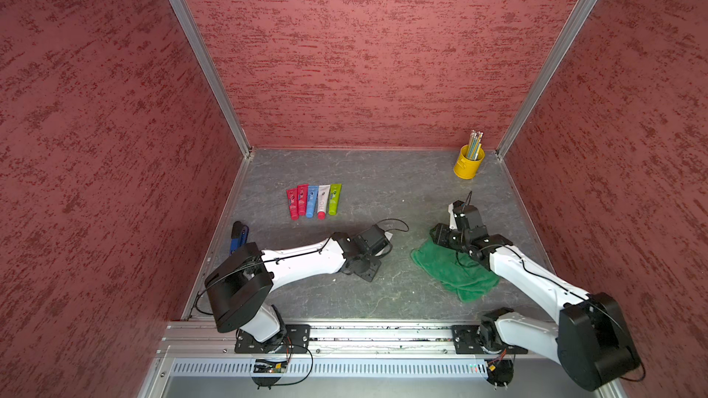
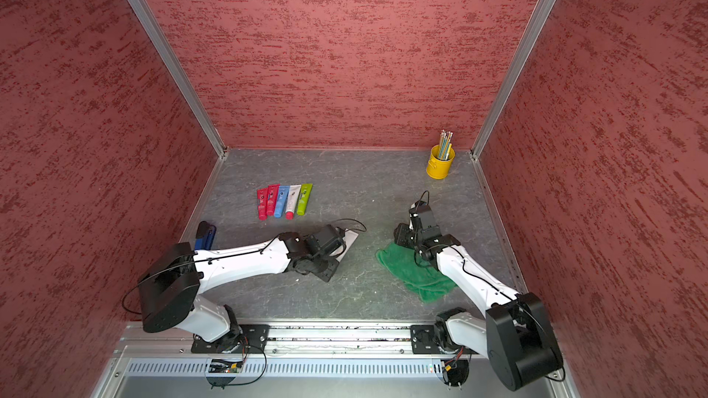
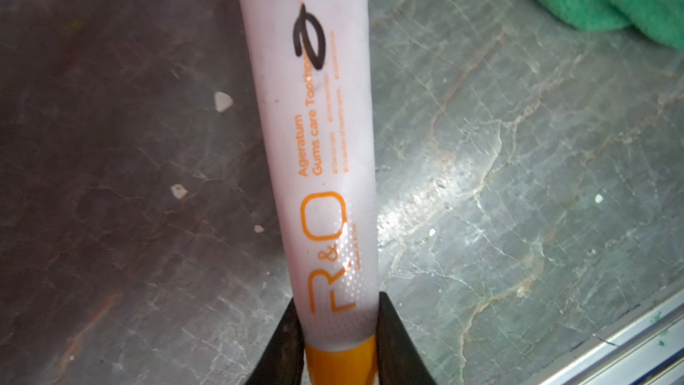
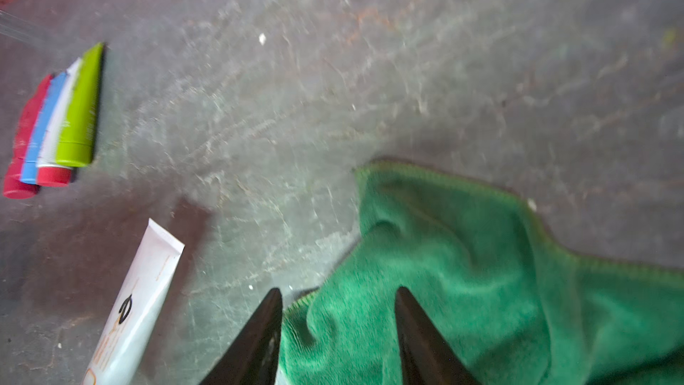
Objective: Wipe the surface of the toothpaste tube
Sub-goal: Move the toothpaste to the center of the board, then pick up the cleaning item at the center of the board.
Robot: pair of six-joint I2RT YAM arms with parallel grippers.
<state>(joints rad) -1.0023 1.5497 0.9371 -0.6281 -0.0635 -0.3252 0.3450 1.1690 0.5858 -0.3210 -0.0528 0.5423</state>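
The toothpaste tube [image 3: 318,124] is white with orange print, an orange cap and a black pen scribble. My left gripper [image 3: 338,300] is shut on it just above the cap, and the tube's body points away over the table. Both top views show only its flat end [image 1: 387,237] [image 2: 350,240] past the left wrist. A crumpled green cloth [image 1: 454,273] lies to the right. My right gripper [image 4: 338,289] is open, its fingers either side of a fold at the cloth's [image 4: 462,272] far edge. In the right wrist view the tube [image 4: 140,301] lies beside the cloth without touching it.
Several coloured tubes [image 1: 314,201] lie in a row at the back left. A yellow cup of pencils [image 1: 469,162] stands in the back right corner. A blue and black tool [image 1: 238,237] lies by the left wall. Red walls enclose three sides.
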